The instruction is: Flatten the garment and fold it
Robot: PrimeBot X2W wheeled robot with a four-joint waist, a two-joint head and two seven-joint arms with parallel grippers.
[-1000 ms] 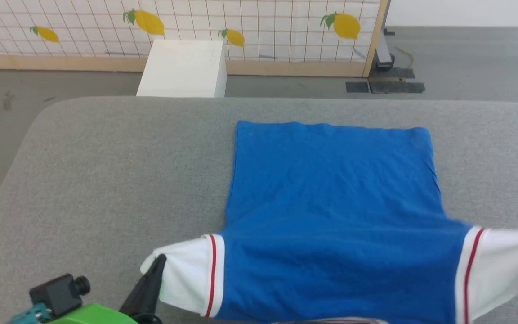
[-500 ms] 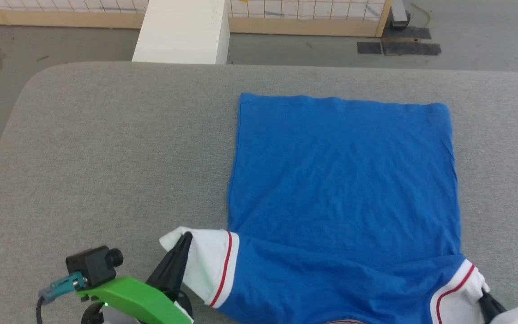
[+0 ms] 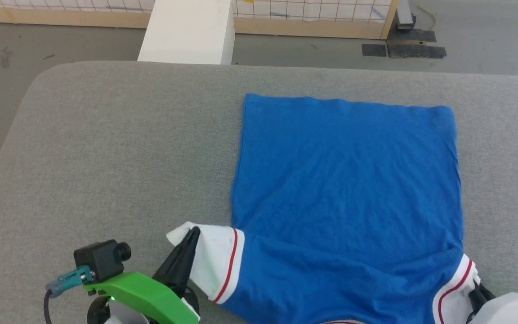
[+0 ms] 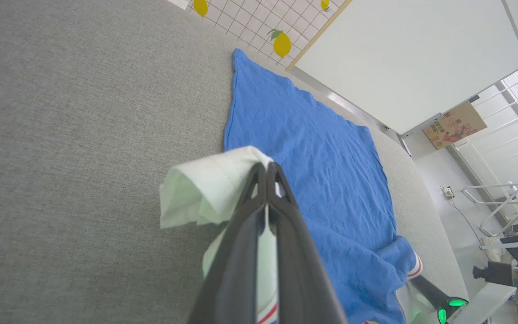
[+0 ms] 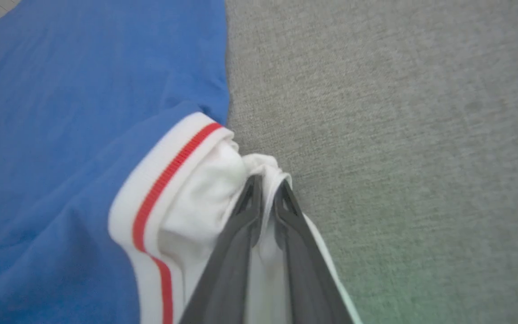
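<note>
The garment (image 3: 344,189), a royal-blue T-shirt with white sleeves edged by red stripes, lies spread on the grey table, hem toward the far side. My left gripper (image 3: 192,234) is shut on the white left sleeve (image 3: 214,261), holding its bunched edge (image 4: 205,184) well above the table. At the lower right my right gripper (image 5: 265,184) is slightly open at the crumpled right sleeve (image 5: 196,193), which is pulled in against the blue body (image 5: 83,90). The collar end is cut off by the bottom edge of the head view.
The grey fabric-covered table (image 3: 106,148) has a rounded far-left corner. Beyond it a white box (image 3: 189,29) stands on the floor before a lemon-patterned partition (image 3: 313,9). Black tape patches (image 3: 403,47) mark the floor at the far right.
Both grippers have drawn the sleeves inward toward the shirt's body, the right sleeve now bunched up. The head camera tilted down, so the whole scene shifted.
</note>
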